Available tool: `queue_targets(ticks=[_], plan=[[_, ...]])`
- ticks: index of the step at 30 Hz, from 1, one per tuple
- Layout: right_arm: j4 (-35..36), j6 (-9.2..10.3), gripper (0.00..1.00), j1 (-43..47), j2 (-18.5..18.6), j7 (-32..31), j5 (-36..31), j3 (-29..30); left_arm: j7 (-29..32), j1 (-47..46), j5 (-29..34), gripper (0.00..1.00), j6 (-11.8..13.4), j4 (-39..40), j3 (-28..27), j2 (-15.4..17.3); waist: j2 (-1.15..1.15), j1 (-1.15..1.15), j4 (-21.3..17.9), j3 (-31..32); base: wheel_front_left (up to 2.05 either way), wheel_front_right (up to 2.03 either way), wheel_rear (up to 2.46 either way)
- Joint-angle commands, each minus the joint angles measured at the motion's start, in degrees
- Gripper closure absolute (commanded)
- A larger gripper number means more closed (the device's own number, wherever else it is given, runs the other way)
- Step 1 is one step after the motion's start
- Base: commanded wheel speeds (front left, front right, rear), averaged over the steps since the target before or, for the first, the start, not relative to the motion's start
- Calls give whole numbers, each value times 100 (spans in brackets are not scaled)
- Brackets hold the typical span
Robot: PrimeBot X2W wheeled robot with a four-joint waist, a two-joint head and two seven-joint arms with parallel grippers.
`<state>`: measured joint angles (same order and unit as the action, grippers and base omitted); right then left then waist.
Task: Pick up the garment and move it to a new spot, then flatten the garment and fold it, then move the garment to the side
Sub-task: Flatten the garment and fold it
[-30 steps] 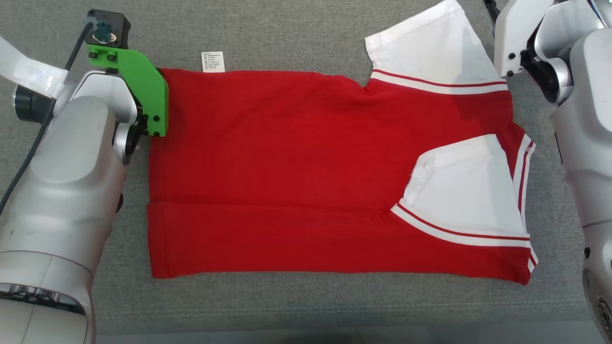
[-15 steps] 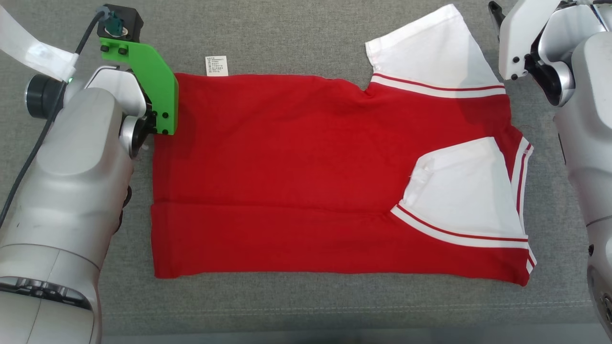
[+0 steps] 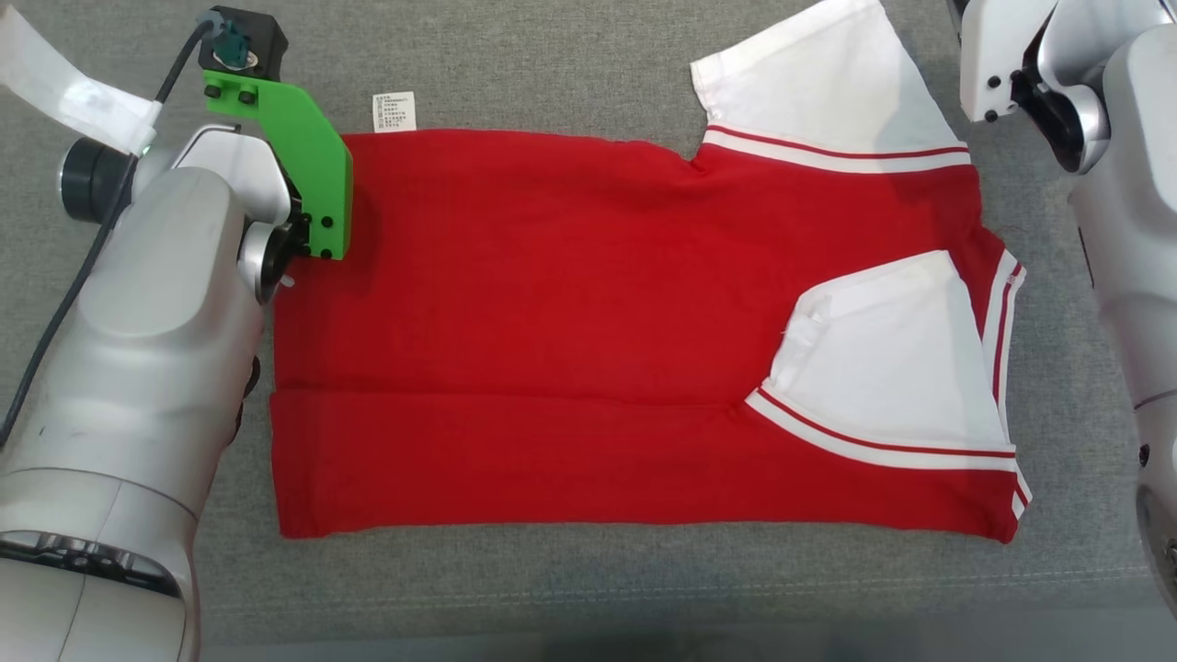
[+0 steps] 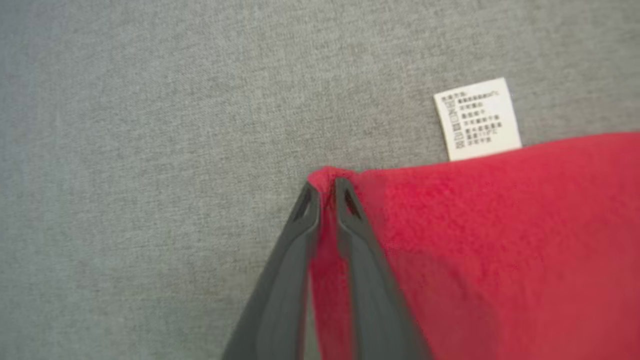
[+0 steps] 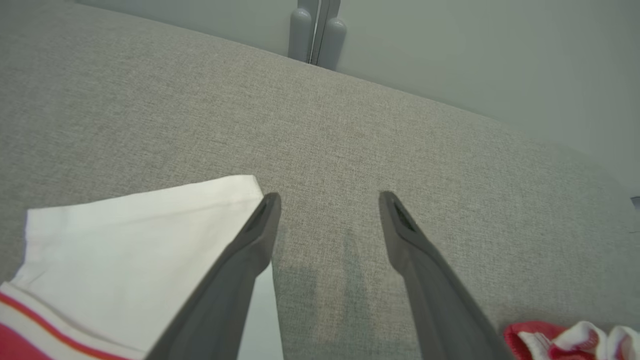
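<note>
Garment: laid flat on the grey surface. One white sleeve is folded in over the red body and the other is spread out.

Left gripper: the fingers are drawn almost together on a corner of the red body. A small ridge of cloth is pinched between the tips and bulges just past them. The label lies beyond the tips and off to one side, clear of the pinch.

Right gripper: the jaws are held wide with nothing between them but bare surface. The corner of the spread sleeve lies just beside one finger, on its outer side. Contact cannot be told.

Handling (judged): the knit is taken to be light, soft and limp. No stiffness can be counted on, so any unsupported part should be expected to sag and drag on the surface. A shallow pinch may be pulled out under that drag, so a deeper bite through both layers is preferred. A second hold is best taken at the sleeve end nearest the open fingers, so that the edge between the two grips can be kept taut.
</note>
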<state>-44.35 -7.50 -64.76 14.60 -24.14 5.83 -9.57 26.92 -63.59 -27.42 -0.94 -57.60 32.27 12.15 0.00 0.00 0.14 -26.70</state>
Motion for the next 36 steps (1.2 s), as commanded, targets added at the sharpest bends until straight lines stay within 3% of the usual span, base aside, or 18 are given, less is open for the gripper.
queue_targets(ticks=[1,7,16,23,30,36], plan=[[-48,3,0,-82,35,27,-64,3,69,61,-3,100,12,-97,29,37,0,0,26,-15,0,0,0],[-328,3,0,-241,170,-79,-68,-80,30,79,-31,100,20,-58,109,-187,0,0,188,-54,0,0,0],[-739,3,0,-408,328,287,60,-207,-180,211,-104,100,17,-35,217,-598,0,0,466,-105,0,0,0],[-1090,3,0,-519,322,-200,343,-968,-227,164,-162,100,-31,-89,318,-760,0,0,632,-126,0,0,0],[-1033,3,0,-842,751,-418,832,-1702,-365,42,-223,100,0,-66,372,-832,0,0,808,-325,0,0,0],[-1160,3,0,-861,888,-380,1122,-1760,-409,-32,-247,100,-5,-86,431,-858,0,0,895,-497,0,0,0]])
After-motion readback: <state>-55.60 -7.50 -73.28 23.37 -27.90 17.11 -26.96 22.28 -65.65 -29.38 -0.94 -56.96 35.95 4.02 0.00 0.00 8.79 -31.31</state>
